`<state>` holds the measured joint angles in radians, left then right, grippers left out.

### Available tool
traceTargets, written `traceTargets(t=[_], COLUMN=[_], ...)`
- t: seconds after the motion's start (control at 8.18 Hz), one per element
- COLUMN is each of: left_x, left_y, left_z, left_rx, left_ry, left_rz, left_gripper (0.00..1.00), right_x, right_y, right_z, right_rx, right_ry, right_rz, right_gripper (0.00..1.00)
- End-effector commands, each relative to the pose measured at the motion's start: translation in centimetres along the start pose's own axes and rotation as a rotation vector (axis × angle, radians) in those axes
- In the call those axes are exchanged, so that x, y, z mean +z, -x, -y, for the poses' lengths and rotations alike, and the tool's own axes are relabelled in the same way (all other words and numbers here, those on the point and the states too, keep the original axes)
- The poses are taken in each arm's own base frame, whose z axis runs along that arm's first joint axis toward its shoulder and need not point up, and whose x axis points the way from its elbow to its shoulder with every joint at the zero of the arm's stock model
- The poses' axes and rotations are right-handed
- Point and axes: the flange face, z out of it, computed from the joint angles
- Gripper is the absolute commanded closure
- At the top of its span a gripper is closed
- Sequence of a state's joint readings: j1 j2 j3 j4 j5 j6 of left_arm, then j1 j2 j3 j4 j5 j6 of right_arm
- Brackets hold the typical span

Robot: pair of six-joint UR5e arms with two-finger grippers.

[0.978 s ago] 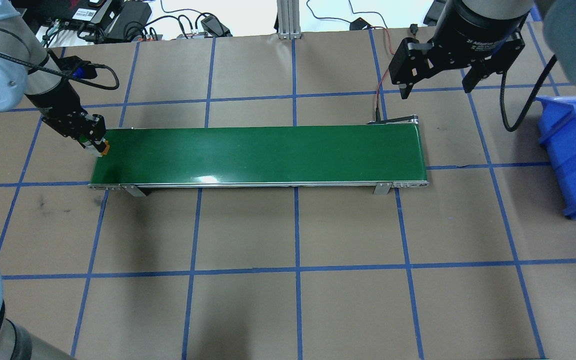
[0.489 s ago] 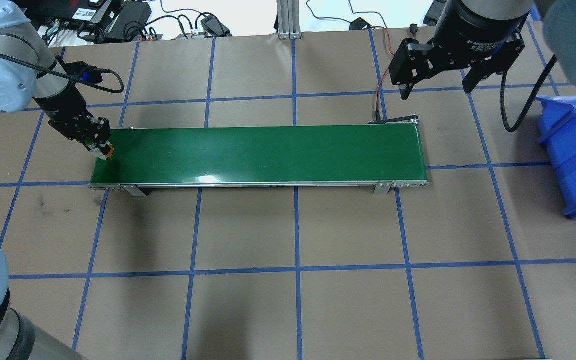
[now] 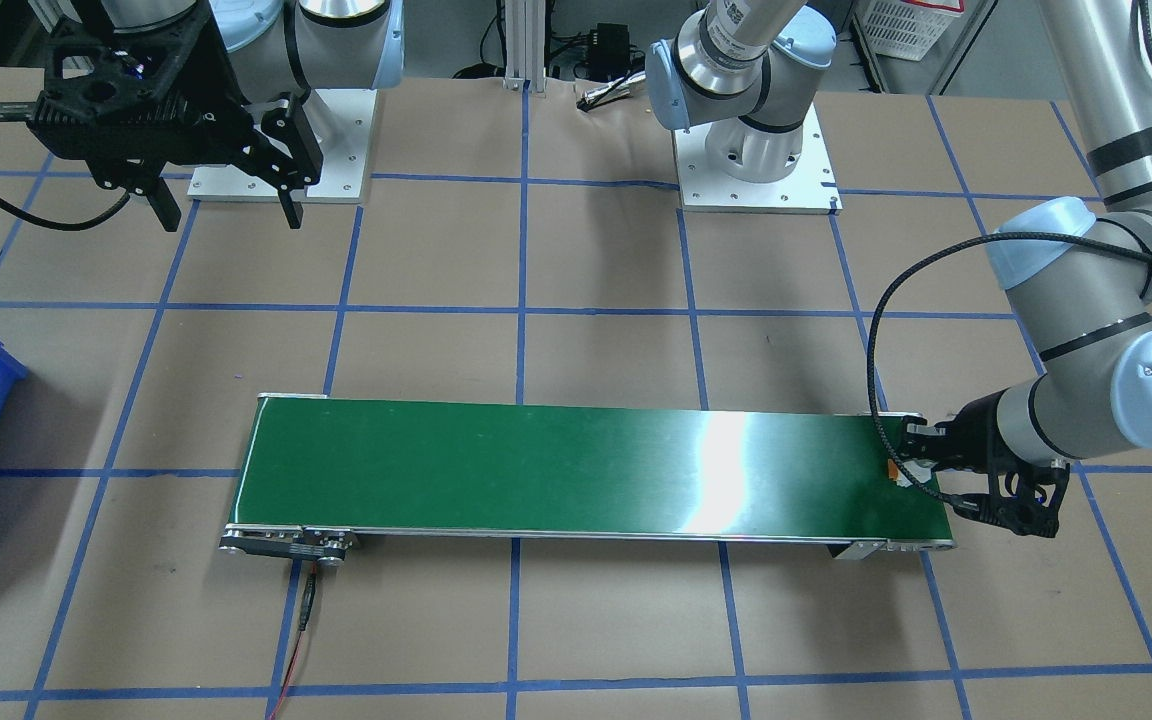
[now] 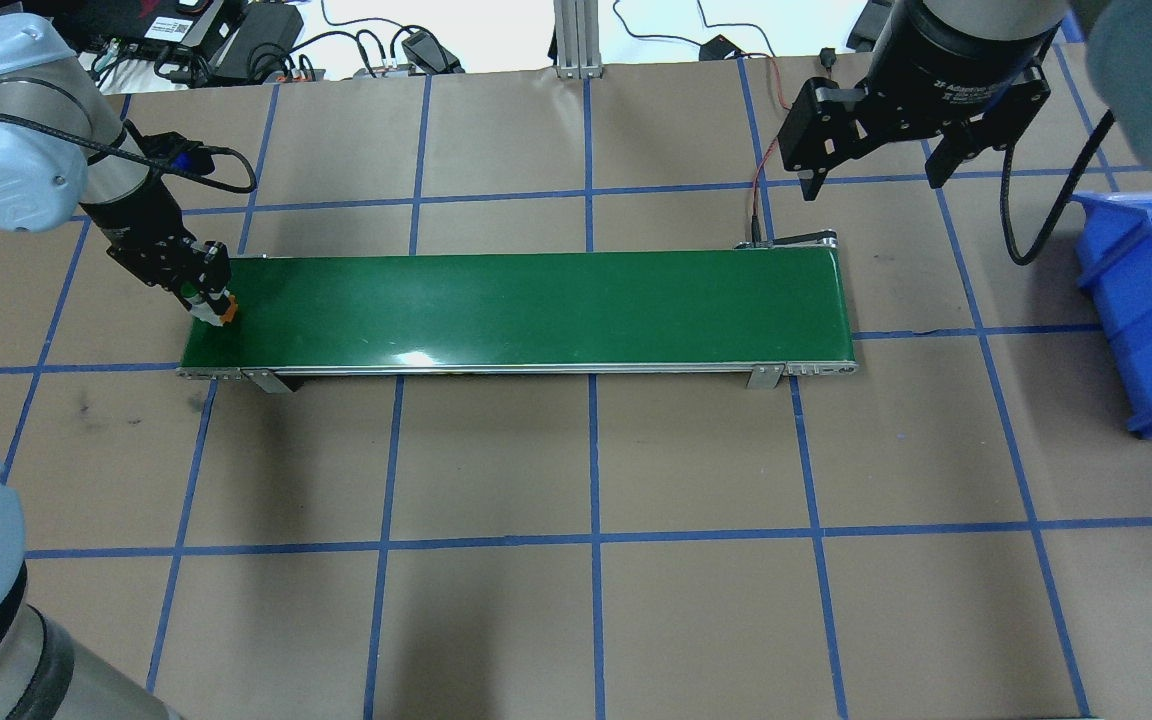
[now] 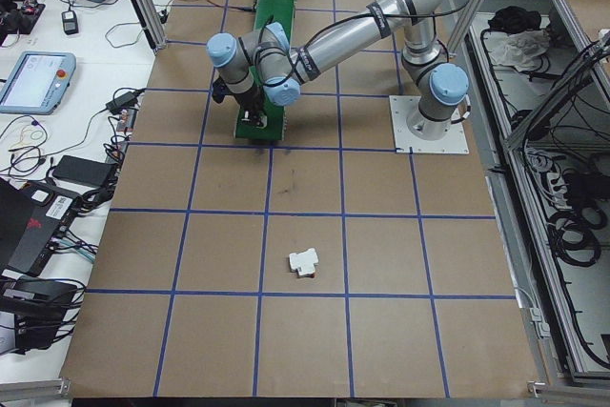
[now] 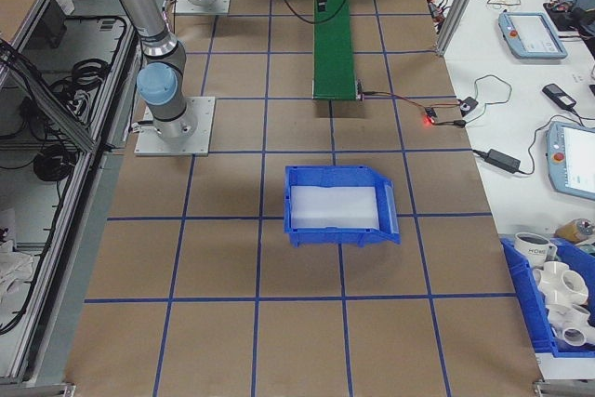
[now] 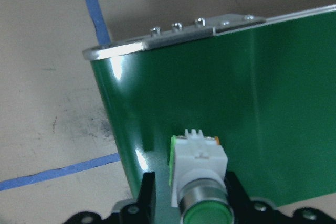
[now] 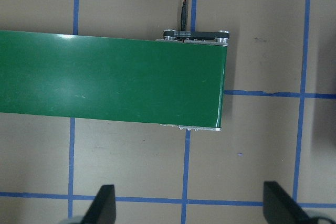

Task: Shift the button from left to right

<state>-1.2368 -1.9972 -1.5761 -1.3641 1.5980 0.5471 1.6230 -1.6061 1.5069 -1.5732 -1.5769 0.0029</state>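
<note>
Green-capped, the button (image 7: pixel 201 182) is clamped between the fingers of the left end effector (image 4: pixel 204 297) over the left end of the green belt (image 4: pixel 536 310), while the right end effector (image 4: pixel 871 175) hangs with fingers wide apart above the brown surface (image 4: pixel 586 620) near the belt's right end.

Small push-button switch (image 7: pixel 200 178) with round green cap, silver collar, white body and orange base.
It sits clamped between black fingers (image 7: pixel 145 195), tilted, over the green belt's (image 4: pixel 536 310) left end.
</note>
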Motion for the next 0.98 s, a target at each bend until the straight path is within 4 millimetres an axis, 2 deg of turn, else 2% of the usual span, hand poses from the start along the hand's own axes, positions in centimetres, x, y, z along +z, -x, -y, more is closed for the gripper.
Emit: traceTargets(t=[0.0, 0.12, 0.24, 0.37, 0.49, 0.86], left_x=[-1.4, -4.2, -7.5, -9.5, -11.4, -14.7], left_y=[-1.1, -3.0, -5.5, -7.8, -9.2, -10.5], left_z=[0.0, -0.5, -2.3, -4.0, -5.1, -7.1], left_rx=[-0.008, -0.011, -0.04, -0.11, -0.106, -0.108], left_ry=[-0.04, -0.072, -0.092, -0.09, -0.111, -0.169], left_rz=[-0.02, 0.018, 0.029, 0.012, 0.024, 0.06], left_gripper=[0.0, 0.0, 0.0, 0.0, 0.0, 0.0], right_x=[0.1, 0.1, 0.1, 0.0, 0.0, -0.2], right_y=[0.0, 0.0, 0.0, 0.0, 0.0, 0.3], right_z=[0.0, 0.0, 0.0, 0.0, 0.1, 0.1], right_rx=[-0.001, -0.003, -0.003, -0.004, -0.004, 0.008], right_ry=[0.003, 0.003, 0.003, 0.0, -0.007, -0.015], right_rz=[0.0, 0.0, 0.0, 0.0, 0.002, 0.022], right_gripper=[0.0, 0.0, 0.0, 0.0, 0.0, 0.0])
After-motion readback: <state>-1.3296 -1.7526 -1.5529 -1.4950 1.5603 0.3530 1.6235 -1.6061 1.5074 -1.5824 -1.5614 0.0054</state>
